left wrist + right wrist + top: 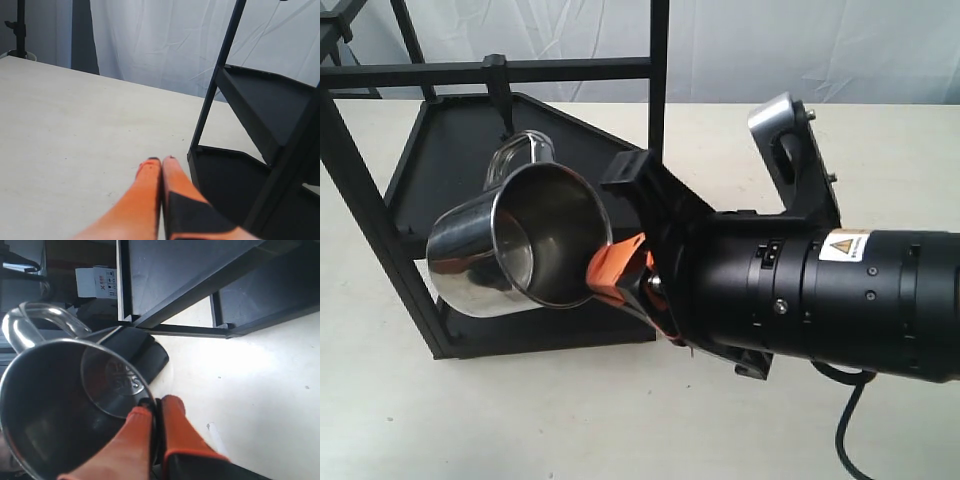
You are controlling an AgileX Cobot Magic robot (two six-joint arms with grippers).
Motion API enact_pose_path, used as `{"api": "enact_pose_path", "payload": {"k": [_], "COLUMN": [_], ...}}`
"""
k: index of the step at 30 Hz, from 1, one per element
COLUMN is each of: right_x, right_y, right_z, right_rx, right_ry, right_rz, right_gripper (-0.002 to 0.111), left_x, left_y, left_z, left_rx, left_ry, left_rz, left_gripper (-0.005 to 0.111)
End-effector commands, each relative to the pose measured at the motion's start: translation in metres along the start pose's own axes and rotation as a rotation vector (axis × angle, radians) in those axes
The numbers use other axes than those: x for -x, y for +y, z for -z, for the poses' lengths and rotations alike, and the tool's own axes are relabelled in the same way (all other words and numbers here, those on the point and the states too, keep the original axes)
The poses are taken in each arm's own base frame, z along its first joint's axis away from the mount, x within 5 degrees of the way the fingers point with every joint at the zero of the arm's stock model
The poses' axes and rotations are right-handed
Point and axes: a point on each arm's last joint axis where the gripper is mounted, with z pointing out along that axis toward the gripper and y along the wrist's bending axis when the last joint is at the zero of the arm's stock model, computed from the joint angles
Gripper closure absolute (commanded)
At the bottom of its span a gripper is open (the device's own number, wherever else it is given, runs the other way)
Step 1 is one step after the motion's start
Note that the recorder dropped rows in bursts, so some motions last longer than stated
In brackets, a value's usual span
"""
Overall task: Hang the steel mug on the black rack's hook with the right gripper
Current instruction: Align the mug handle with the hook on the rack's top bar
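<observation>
The steel mug [510, 255] is held in the air, tilted with its mouth toward the camera and its loop handle [517, 152] uppermost. My right gripper [612, 272] is shut on the mug's rim wall, one orange finger inside and one outside. In the right wrist view the mug [60, 405] fills the near side, handle [37, 320] pointing to the upper left, and the gripper [156, 407] pinches its rim. The handle hangs just below the rack's top crossbar [500, 72] and its small hook [498, 90]. My left gripper [161, 161] is shut and empty beside the rack [260, 125].
The rack's lower shelf [440, 160] lies under and behind the mug, and an upright bar [658, 70] stands close to my right wrist. A pale tabletop [520, 420] spreads in front. White cloth [165, 40] hangs behind.
</observation>
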Motion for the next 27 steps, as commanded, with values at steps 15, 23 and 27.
{"api": "enact_pose_path", "payload": {"k": [15,23,27], "right_x": [0.004,0.003,0.003], "right_y": [0.012,0.015,0.023], "right_z": [0.019,0.02,0.021], "right_rx": [0.086,0.091,0.11], "right_ry": [-0.041,-0.031,-0.016], "right_rz": [0.0,-0.014,0.004], "right_gripper": [0.109,0.109,0.109], "left_x": [0.001,0.001,0.001], "left_y": [0.0,0.0,0.0], "left_z": [0.0,0.0,0.0], "left_rx": [-0.001,-0.001,-0.001], "left_ry": [-0.014,-0.014,-0.014], "left_rz": [0.013,0.013,0.013], "left_gripper": [0.105,0.105,0.105]}}
